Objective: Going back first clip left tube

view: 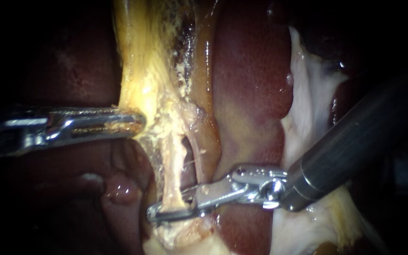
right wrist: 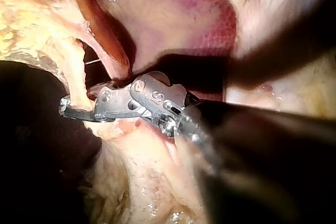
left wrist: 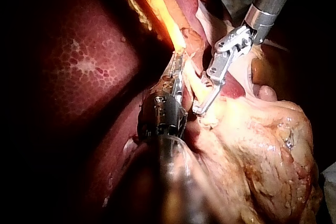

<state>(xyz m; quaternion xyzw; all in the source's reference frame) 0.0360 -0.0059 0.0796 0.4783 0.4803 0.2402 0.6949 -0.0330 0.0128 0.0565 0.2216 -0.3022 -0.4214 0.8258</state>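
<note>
Withdrawal looks like the step in hand. The right instrument has its jaws slightly apart around the left tube, beside the liver. The left instrument has its jaws clamped on yellow tissue. I can make out no clip. Next, the right instrument needs to slide straight back without snagging.

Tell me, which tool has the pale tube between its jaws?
The right instrument, with the dark shaft: its open jaws straddle the pale tube. The left instrument grips yellow tissue higher up.

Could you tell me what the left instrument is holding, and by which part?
The left instrument holds the gallbladder, its end effector shut on the yellow edge of the narrow end, just above the pale tube.
</note>
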